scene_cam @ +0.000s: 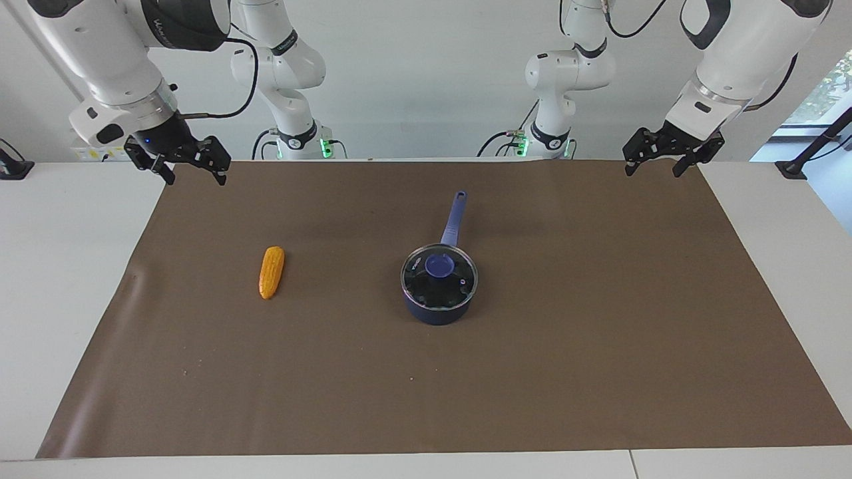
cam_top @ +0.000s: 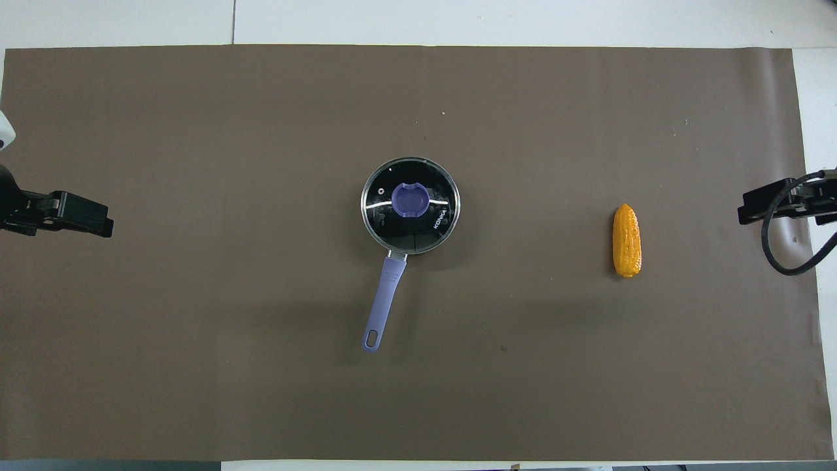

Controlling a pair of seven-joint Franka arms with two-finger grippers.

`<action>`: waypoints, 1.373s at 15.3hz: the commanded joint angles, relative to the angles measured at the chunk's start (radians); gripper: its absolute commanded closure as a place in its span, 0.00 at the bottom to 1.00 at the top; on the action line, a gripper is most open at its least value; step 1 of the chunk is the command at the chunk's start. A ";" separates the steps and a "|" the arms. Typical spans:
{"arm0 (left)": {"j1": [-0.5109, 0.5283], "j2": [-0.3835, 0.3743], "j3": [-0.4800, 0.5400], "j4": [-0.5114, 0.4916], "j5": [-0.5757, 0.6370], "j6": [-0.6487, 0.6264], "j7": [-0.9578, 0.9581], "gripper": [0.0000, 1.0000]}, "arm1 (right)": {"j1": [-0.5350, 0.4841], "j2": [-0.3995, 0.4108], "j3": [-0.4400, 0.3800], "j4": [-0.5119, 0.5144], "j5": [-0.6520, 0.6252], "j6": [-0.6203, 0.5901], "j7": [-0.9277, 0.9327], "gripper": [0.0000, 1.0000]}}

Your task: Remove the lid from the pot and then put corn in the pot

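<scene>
My two grippers hang in the air over the short ends of the brown mat, one at each end of the table. My left gripper is over the middle of the mat's edge at its own end, fingers spread apart and empty. My right gripper is over the middle of the edge at its end, fingers also apart, holding nothing.

The facing view shows both pairs of fingertips and both arms in part; the overhead view shows only the dark gripper bodies at its side edges, and there I cannot read the fingers. The overhead view does give me the lid's printed lettering and the hole at the handle's end plainly.

One pot stands near the middle of the mat, its handle pointing toward the robots. One lid sits on it, blue knob at the centre. One corn lies on the mat toward my right arm's end, well apart from the pot, lengthwise toward the robots
</scene>
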 commanded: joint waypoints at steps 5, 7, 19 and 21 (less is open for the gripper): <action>0.007 -0.010 -0.009 -0.008 0.011 -0.008 0.008 0.00 | -0.012 -0.013 0.005 -0.007 0.006 -0.013 -0.022 0.00; 0.006 -0.012 -0.011 -0.006 0.011 -0.006 0.010 0.00 | -0.012 -0.018 0.005 -0.010 0.006 -0.031 -0.022 0.00; -0.357 0.270 -0.020 0.185 -0.076 0.187 -0.364 0.00 | 0.107 -0.004 0.006 -0.366 0.022 0.432 0.001 0.00; -0.431 0.388 -0.017 0.279 -0.069 0.215 -0.452 0.00 | 0.117 0.074 0.005 -0.427 0.022 0.554 0.007 0.00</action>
